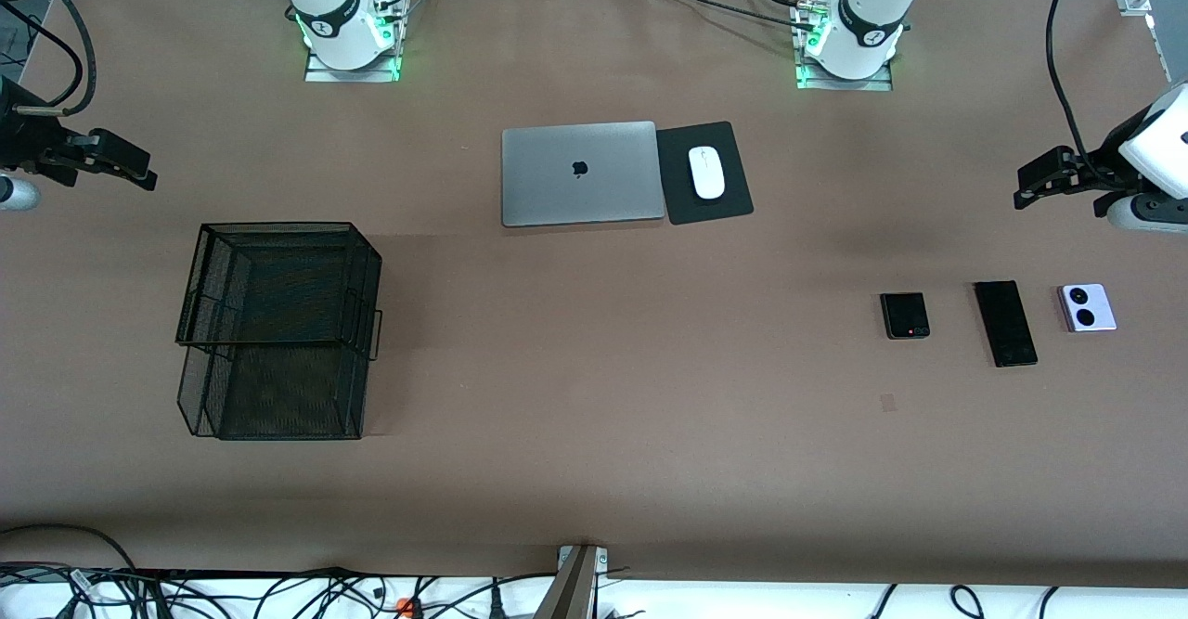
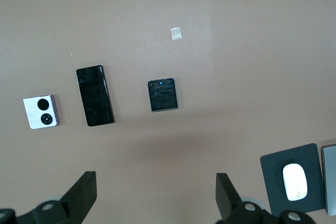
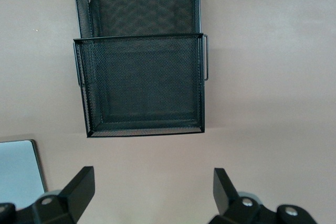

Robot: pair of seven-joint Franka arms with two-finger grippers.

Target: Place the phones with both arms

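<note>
Phones (image 2: 94,96) under open left pincer (image 2: 155,200)

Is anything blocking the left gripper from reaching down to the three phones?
Nothing visible. The left gripper hangs open above bare table, with the folded black phone, long black phone and lavender phone lying uncovered, apart.

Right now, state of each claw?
Left claw: open, empty, above the table near the phones.
Right claw: open, empty, above the table near the mesh basket.

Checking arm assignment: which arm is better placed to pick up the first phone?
Left: its open claw hangs beside the three phones; the right claw waits by the mesh basket.
</note>
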